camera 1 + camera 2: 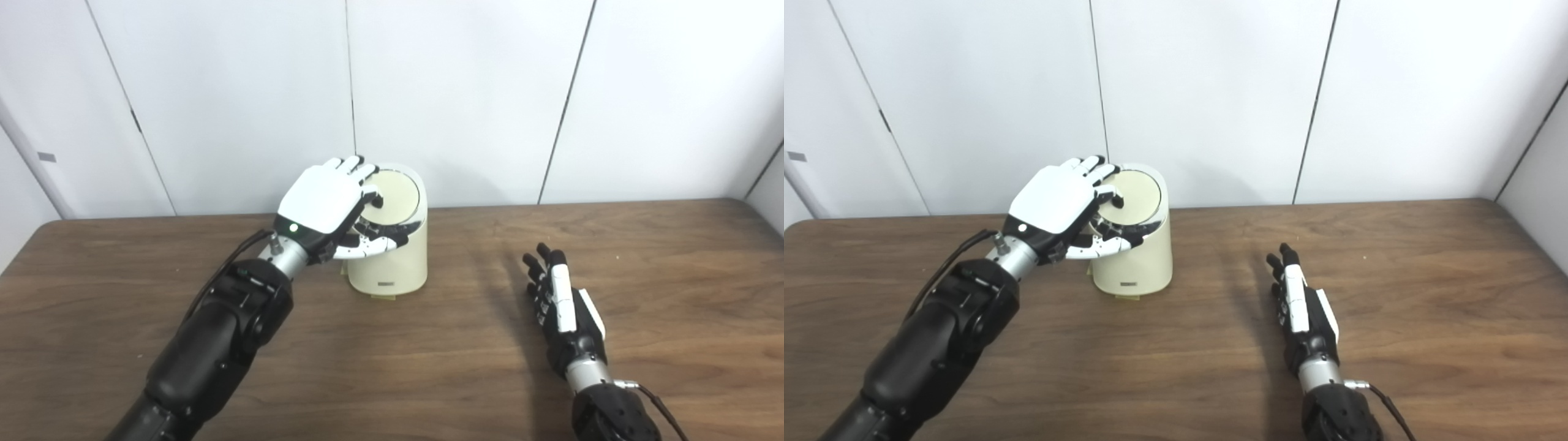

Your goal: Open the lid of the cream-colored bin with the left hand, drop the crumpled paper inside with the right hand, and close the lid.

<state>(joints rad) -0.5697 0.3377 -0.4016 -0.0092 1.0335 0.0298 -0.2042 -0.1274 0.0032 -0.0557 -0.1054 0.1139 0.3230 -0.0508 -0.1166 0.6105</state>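
A: A cream-colored bin (389, 260) stands upright toward the back of the brown wooden worktop (429, 367), close to the white paneled wall (465, 92). Its round lid (395, 196) sits flat on top, closed.

B: And the left hand (324, 205)?

A: It rests over the left part of the lid, white back facing up. The fingers (352, 165) are spread and lie along the lid's far-left rim, while the thumb (373, 245) stretches across the front of the bin just under the rim. Nothing is held in the hand; it is spread on the bin's top rather than clamped around it.

B: Where is the right hand (1301, 309)?

A: Well apart from the bin, to its right and nearer the camera. It sits edge-on just above or on the worktop, with the fingers extended forward, side by side. It holds nothing.

B: Is the crumpled paper in sight?

A: Neither view shows it, so its place cannot be told from the 2 pictures.

B: Anything else on the worktop?

A: Only a small label (386, 284) low on the bin's front and something pale yellow (1128, 298) peeking out at its base; what that is cannot be told. A dark cable (236, 260) runs along the left forearm, and another (1387, 404) trails from the right wrist.
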